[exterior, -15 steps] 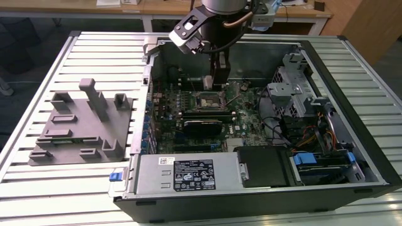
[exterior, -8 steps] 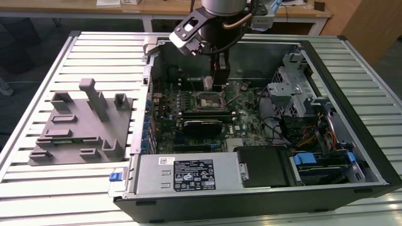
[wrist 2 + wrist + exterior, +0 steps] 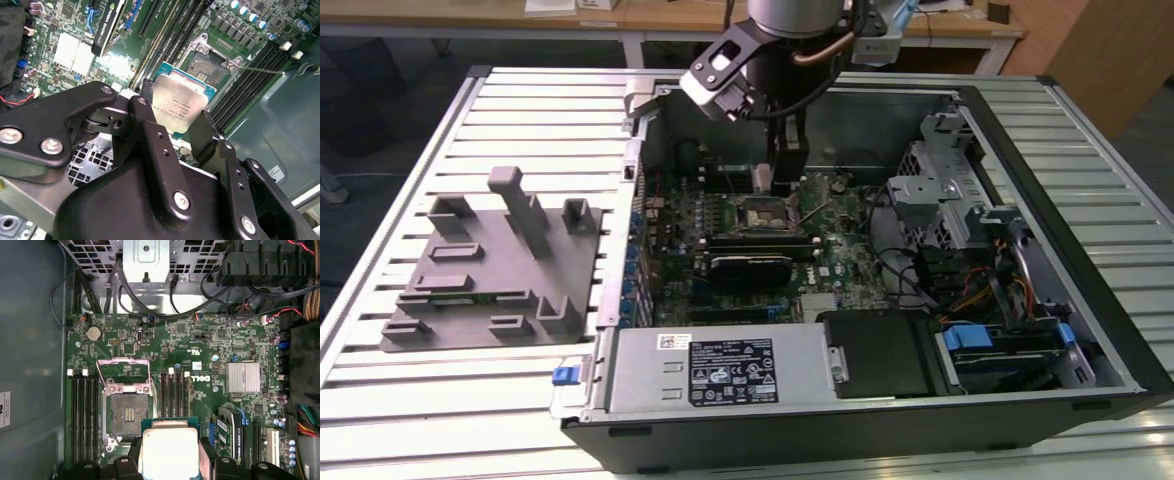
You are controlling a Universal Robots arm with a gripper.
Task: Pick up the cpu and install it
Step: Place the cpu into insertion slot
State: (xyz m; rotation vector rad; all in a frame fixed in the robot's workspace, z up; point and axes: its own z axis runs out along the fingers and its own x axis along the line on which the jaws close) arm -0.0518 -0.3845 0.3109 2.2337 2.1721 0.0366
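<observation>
Exterior view, from its left to its right: a grey moulded plastic fixture (image 3: 494, 270) with upright posts is seen lying on a slatted pale metal table (image 3: 400, 400), just beside an open black computer case (image 3: 1067, 150). A silver boxed power supply (image 3: 707, 370) is mounted along the near edge of the case, and a green motherboard (image 3: 841, 260) is laid flat on its floor. Over the board the black two-fingered gripper (image 3: 781, 170) is lowered from the arm; a pale sliver at its tip is probably the chip, though this cannot be made out clearly from here. Further to the exterior view's right, a grey metal drive cage (image 3: 934, 190) is fitted. In both wrist views the small flat square cpu (image 3: 180, 102) (image 3: 169, 452), with a pale silver metal top and a thin darker rim, is seen clamped on two opposite edges between the fingers (image 3: 147, 115) of the gripper (image 3: 176, 111) (image 3: 170, 460). It is held level above the motherboard, overlapping one corner of the black square socket (image 3: 127, 412) but not seated in it. The socket's contacts are exposed and its metal load plate (image 3: 124, 372) is swung up.
</observation>
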